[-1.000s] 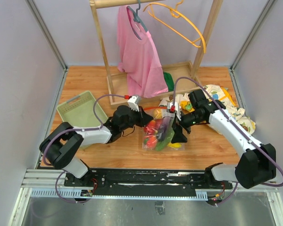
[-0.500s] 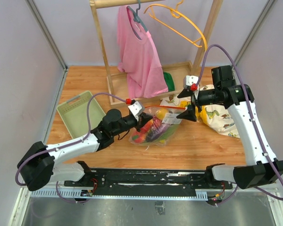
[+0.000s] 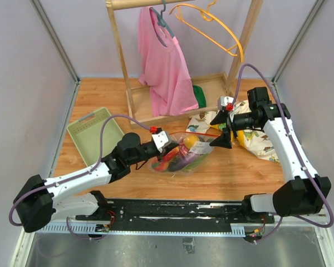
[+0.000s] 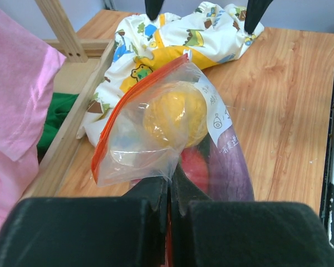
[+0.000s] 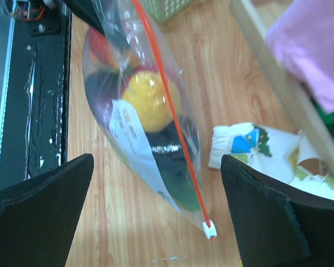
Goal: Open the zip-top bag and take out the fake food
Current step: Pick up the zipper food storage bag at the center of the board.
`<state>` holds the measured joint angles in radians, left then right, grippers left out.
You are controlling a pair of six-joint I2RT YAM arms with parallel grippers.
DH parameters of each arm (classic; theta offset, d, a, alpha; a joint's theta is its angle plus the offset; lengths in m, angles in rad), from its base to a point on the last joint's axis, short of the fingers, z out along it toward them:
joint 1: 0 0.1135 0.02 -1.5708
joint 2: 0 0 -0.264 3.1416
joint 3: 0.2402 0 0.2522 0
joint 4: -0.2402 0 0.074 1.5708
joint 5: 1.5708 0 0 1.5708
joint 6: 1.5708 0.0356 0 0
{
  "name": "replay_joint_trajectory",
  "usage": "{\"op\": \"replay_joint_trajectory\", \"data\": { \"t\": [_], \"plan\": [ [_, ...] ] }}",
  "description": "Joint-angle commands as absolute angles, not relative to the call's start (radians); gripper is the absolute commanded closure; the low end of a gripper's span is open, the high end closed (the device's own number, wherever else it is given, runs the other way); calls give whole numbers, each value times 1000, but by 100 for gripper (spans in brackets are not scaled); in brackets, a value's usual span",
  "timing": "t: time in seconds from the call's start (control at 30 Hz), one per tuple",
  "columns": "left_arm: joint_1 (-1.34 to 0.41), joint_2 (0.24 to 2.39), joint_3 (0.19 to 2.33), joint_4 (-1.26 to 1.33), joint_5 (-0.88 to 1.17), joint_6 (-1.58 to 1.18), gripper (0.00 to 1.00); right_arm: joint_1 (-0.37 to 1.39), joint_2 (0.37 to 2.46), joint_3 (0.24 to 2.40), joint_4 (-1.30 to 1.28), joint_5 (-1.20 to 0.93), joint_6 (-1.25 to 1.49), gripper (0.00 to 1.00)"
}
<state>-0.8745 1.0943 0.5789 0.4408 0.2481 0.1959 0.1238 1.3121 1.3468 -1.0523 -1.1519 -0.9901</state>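
Observation:
The zip-top bag (image 3: 183, 154) is held above the table's middle with its orange-red zipper strip (image 3: 197, 134) on the far side. Inside is the fake food: a yellow fruit (image 4: 175, 114), a purple piece (image 4: 229, 167) and a red piece (image 4: 192, 167). My left gripper (image 3: 168, 147) is shut on the bag's clear plastic at its left corner (image 4: 170, 182). My right gripper (image 3: 221, 131) is open wide just right of the bag, touching nothing. In the right wrist view the white zipper slider (image 5: 210, 228) and the bag's end sit between its spread fingers (image 5: 156, 161).
The dinosaur-print cloth (image 3: 261, 133) lies behind the right gripper. The pale green tray (image 3: 94, 130) is at the left. A wooden rack (image 3: 156, 114) with a pink shirt (image 3: 164, 67) and an orange hanger stands at the back.
The right gripper has left the bag, swung up and back to the right, and now stands open. The left arm has lifted and turned, still gripping the bag, which shifted and tilted.

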Motion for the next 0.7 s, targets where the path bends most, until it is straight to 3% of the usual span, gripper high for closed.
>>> {"op": "replay_joint_trajectory", "data": {
  "t": [0.0,0.23,0.5,0.67],
  "plan": [
    [-885,1049,557,466,261,229,100,101,1346,1262,-1072,-1140,-1175,4],
    [-885,1026,542,453,259,225,100,101,1429,1262,-1072,-1099,-1257,18],
    [-885,1005,531,445,250,222,100,100,1616,1405,-1286,-1122,-1393,58],
    [-887,1000,522,445,244,216,100,100,1652,1428,-1367,-1127,-1466,70]
  ]
}}
